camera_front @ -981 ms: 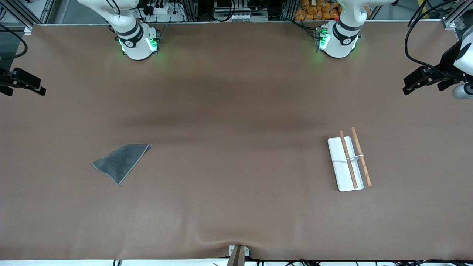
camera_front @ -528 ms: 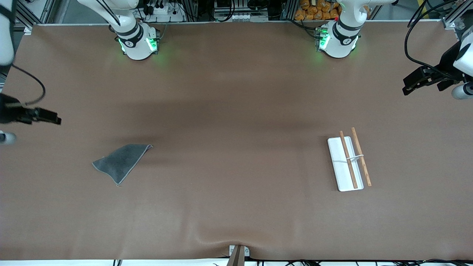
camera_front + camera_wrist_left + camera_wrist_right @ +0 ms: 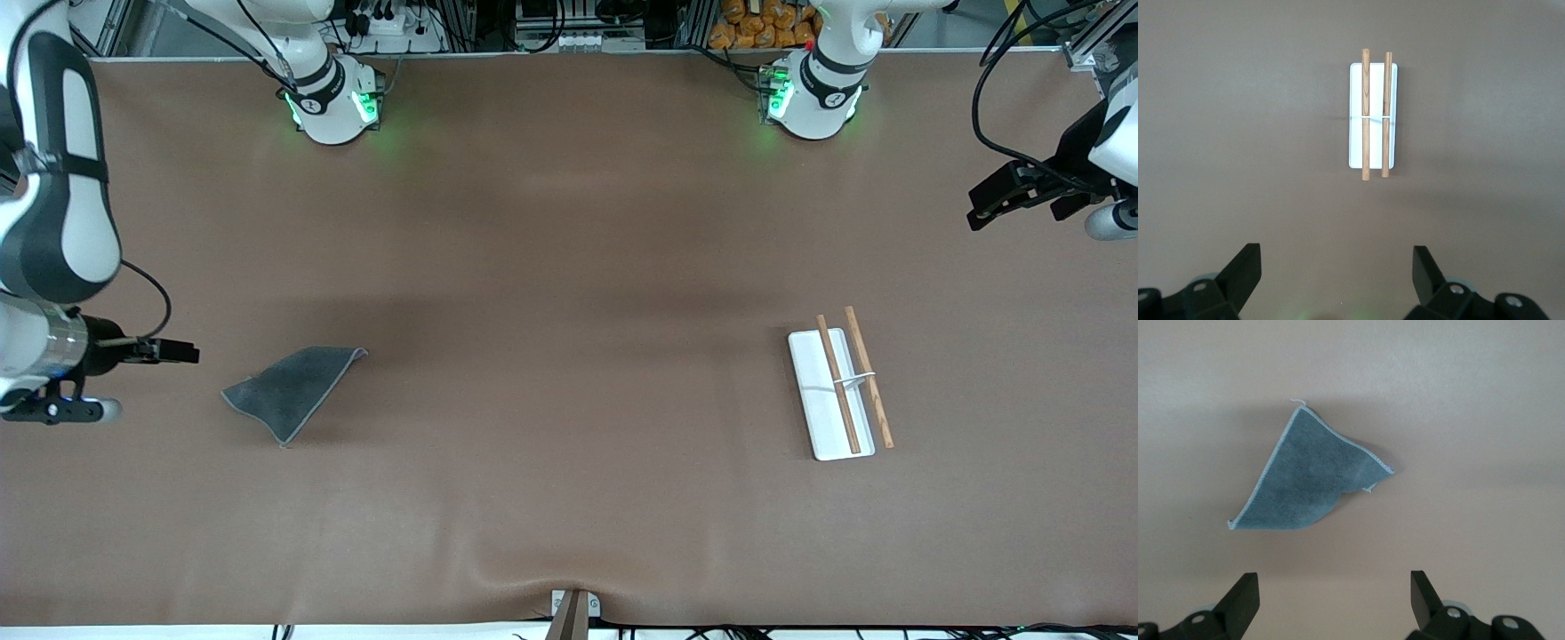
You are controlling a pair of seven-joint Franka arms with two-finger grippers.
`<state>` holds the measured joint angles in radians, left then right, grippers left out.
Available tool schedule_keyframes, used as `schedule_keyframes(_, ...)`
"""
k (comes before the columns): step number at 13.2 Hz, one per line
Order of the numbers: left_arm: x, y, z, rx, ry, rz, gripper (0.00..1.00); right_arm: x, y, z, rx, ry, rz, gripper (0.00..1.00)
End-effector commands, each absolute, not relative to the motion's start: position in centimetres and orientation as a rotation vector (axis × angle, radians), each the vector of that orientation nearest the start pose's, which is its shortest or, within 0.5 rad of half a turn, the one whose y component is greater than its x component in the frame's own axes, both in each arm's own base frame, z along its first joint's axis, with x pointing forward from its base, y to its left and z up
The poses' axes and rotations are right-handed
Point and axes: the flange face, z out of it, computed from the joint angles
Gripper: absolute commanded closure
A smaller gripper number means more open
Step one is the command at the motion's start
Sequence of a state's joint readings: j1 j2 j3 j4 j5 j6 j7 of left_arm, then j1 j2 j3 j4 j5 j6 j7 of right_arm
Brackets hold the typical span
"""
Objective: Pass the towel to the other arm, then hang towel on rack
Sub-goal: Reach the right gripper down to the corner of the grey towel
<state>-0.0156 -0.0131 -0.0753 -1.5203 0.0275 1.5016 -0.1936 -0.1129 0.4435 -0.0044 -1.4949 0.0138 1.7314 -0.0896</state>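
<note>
Towel: the dark grey towel (image 3: 292,391) lies folded into a rough triangle on the brown table (image 3: 569,267), toward the right arm's end, its lighter stitched edge showing along the sides; in the right wrist view (image 3: 1308,480) one corner is tucked under, and a loose thread sticks out at a tip.
Rack: the rack (image 3: 839,388) sits toward the left arm's end, well apart from the towel; a flat white base carrying two thin brown rods joined by a slim white crosspiece (image 3: 1372,117). One rod lies over the base, and the other runs along its edge and overhangs it.
Right gripper: the right gripper (image 3: 182,353) hangs above the table just beside the towel, not touching it. Its wrist view shows both black fingers (image 3: 1245,597) spread wide, with the towel between them farther off. The finger bases are cut off by the frame.
Left gripper: the left gripper (image 3: 982,209) waits above the table's edge at the left arm's end, partly cut off in the front view. Its own view shows its fingers (image 3: 1426,270) wide apart, holding nothing.
</note>
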Motion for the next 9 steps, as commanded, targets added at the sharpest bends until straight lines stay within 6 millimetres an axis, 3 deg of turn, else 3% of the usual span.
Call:
schedule_keyframes(1,54.6,-4.7,65.1,-3.091,-0.123,-0.020,0.00,65.8,-9.1,36.4,-3.075,0.088,0.399,0.00)
schedule_keyframes(6,54.8,-6.0,65.0,-3.103,-0.118,-0.040,0.00,63.2,-13.0,30.3,-2.996,0.345,0.422,0.00)
schedule_keyframes(9,55.3,-7.1,64.7,-3.108,-0.093,-0.064,0.00,62.0,-12.7,27.5,-2.949,0.538,0.428,0.00)
